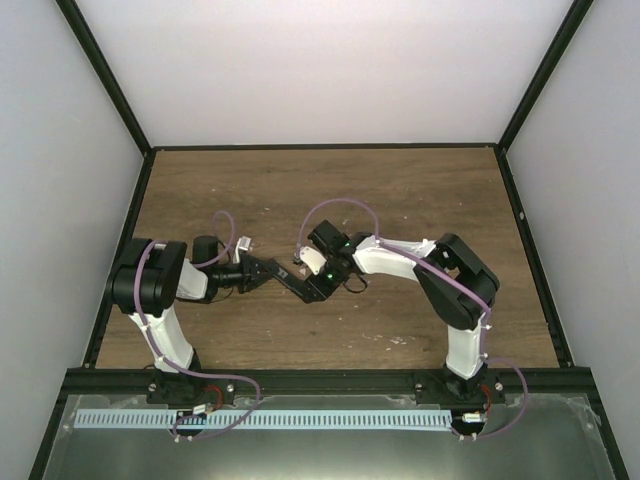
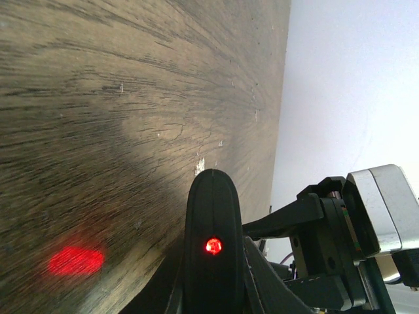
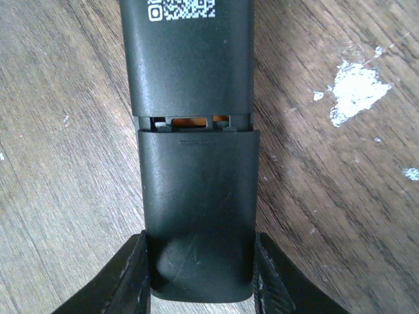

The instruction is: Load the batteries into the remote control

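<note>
Matte black fingers (image 3: 126, 284) of the right gripper (image 3: 200, 278) pinch the long edges of the remote (image 3: 190, 150) at its rounded end. The left gripper (image 1: 258, 270) is closed on the opposite end, so the slim bar spans both arms over mid-table. The remote is smooth matte plastic. Its back cover (image 3: 196, 209) has a shallow thumb dimple and sits a thin gap off the body, with orange metal showing in the slot (image 3: 193, 121). A white QR code (image 3: 186, 8) is printed above, its text unreadable. A red LED (image 2: 213, 246) glows at the tip, casting a red patch on the dark, scuffed wood-grain table (image 2: 98, 131).
</note>
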Robot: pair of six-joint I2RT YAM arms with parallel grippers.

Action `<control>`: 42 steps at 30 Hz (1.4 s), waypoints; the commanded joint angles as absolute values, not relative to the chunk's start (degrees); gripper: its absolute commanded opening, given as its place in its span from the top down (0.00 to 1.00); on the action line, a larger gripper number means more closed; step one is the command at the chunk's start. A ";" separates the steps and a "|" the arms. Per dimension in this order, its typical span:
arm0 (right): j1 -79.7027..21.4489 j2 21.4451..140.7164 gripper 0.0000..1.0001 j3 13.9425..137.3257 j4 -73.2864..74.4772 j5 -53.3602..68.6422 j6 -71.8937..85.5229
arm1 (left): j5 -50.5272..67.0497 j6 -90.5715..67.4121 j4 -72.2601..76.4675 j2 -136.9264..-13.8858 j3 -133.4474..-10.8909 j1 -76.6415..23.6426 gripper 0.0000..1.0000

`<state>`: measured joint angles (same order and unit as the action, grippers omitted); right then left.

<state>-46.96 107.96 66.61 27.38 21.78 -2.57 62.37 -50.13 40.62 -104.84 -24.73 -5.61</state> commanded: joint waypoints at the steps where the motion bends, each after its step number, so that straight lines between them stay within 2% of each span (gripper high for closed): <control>1: -47.93 109.24 0.72 68.19 28.11 20.57 -2.70 | 61.81 -48.23 41.06 -105.95 -24.43 -5.87 1.00; 26: -49.52 110.56 0.68 70.72 27.75 17.19 -2.97 | 62.09 -48.18 41.28 -106.14 -24.41 -5.80 1.00; 42: -50.00 109.64 0.51 70.62 26.44 15.27 -2.67 | 62.14 -48.28 41.40 -106.39 -24.41 -5.80 1.00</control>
<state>-49.63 109.34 68.86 27.44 16.88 -2.59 62.65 -50.15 40.71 -105.27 -24.73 -5.61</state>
